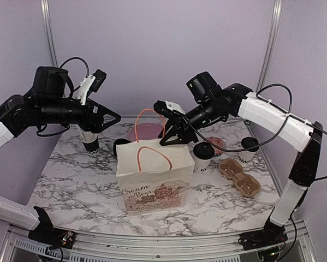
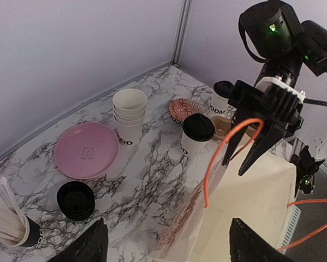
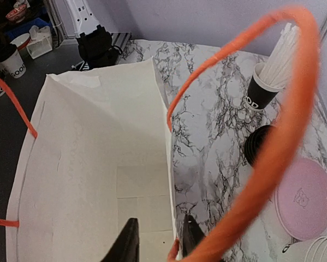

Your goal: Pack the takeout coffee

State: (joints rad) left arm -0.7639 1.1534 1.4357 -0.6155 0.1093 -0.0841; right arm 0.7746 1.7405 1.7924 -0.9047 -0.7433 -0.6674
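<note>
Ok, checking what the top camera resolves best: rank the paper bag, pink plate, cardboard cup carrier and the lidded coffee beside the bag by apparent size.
1. paper bag
2. cup carrier and pink plate: similar, plate partly hidden behind the bag, so unranked
3. lidded coffee

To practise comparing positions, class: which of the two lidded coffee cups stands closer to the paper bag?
The lidded cup just right of the paper bag in the top view. The other lidded cup stands farther right, by the cardboard carrier.
</note>
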